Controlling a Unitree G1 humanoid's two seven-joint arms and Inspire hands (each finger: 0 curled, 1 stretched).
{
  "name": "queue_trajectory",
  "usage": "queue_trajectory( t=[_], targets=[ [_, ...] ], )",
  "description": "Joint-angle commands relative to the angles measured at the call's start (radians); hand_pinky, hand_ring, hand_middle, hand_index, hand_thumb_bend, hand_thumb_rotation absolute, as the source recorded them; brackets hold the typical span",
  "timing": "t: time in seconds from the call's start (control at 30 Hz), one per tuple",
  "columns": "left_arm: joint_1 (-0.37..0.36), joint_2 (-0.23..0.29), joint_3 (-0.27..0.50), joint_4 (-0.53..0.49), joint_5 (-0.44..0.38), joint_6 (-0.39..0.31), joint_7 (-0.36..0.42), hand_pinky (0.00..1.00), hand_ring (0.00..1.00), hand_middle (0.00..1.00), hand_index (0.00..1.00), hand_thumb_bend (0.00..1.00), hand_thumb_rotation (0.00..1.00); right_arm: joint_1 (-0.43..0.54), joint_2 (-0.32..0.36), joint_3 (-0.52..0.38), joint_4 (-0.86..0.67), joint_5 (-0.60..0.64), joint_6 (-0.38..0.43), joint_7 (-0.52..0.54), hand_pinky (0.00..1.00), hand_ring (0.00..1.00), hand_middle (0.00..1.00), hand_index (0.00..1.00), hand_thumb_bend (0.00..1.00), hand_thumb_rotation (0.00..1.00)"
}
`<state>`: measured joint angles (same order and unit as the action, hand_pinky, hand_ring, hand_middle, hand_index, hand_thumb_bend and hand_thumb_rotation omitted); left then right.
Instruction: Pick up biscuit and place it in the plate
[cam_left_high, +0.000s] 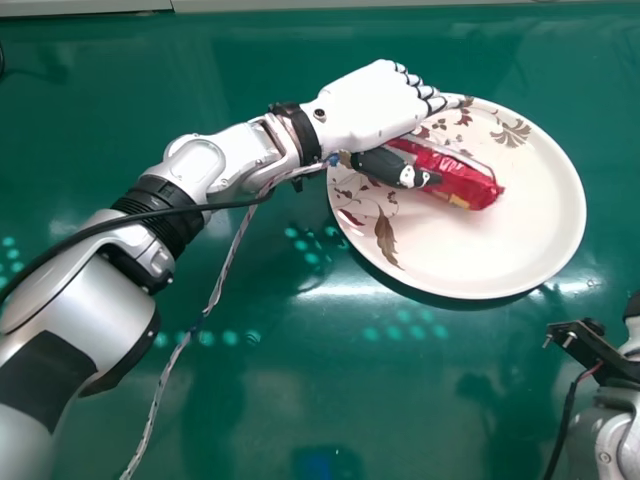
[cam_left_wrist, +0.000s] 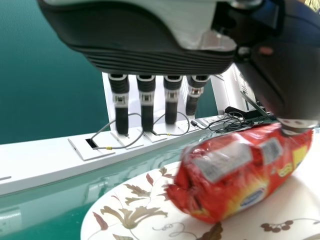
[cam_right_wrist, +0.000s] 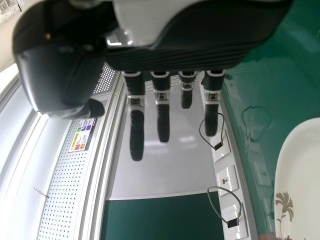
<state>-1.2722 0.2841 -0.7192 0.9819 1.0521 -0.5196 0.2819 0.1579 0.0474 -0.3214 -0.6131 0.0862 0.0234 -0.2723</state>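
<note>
I'm holding my left hand (cam_left_high: 372, 105) open over the plate (cam_left_high: 545, 235), fingers straight and apart, thumb against the red biscuit packet (cam_left_high: 472, 188), which is lying on the plate; farther out, my right hand (cam_right_wrist: 162, 117) is hanging open

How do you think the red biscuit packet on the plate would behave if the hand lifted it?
The biscuit packet would probably keep its blocky shape, with only the crinkled wrapper giving a little. That shiny film may be somewhat slippery under smooth fingertips. Its rounded sides suggest it might rock slightly on the plate if nudged.
</note>
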Motion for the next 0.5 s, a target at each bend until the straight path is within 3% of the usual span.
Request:
queue_trajectory(
  t=[0.0,0.3,0.47],
  targets=[
    [-0.001,0.006,0.000,-0.021,-0.013,-0.012,0.004,1.00,1.00,1.00,1.00,1.00,0.98,0.004,0.011,-0.002,0.003,-0.005,-0.005,-0.001,0.70,0.76,0.75,0.49,0.50,0.14],
    [0.004,0.025,0.000,-0.050,-0.010,-0.013,0.003,1.00,1.00,1.00,1.00,1.00,1.00,0.000,0.013,0.000,0.008,-0.016,-0.001,-0.005,0.70,0.76,0.73,0.49,0.50,0.14],
    [0.027,0.035,0.009,-0.071,-0.001,0.017,0.096,1.00,1.00,1.00,1.00,0.98,1.00,0.001,0.018,0.001,0.016,-0.006,-0.016,-0.003,0.69,0.75,0.73,0.49,0.50,0.14]
  ],
)
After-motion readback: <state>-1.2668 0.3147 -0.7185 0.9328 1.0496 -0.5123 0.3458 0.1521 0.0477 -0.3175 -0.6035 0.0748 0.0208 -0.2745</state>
